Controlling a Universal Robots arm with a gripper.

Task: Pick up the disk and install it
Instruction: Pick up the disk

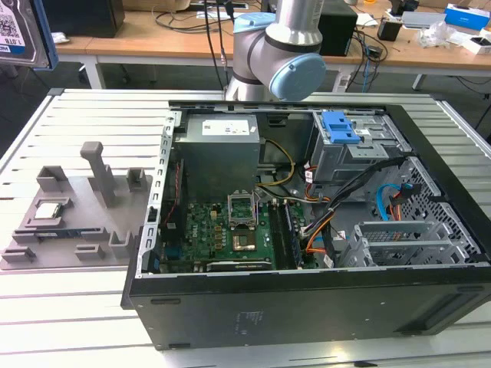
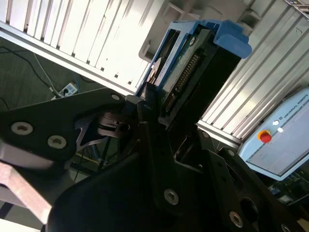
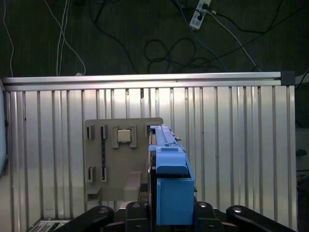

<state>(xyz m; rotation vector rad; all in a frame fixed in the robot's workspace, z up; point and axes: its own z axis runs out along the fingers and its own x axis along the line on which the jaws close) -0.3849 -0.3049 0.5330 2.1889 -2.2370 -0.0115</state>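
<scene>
Fingers [image 2: 149,123] on disk [image 3: 171,193], grey fixture [image 3: 116,162] beyond.

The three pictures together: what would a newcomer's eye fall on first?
First the blue-framed disk, held in the hand above the slatted metal table in both wrist views. Next the open computer case in the middle of the exterior view, its boards and cables bare. On the exterior view's left lies a grey holder with a small square chip.

One disk [image 2: 186,72], one computer case [image 1: 307,307], one grey holder plate [image 1: 77,222], one processor chip [image 1: 47,209], one robot arm [image 1: 284,46].
</scene>
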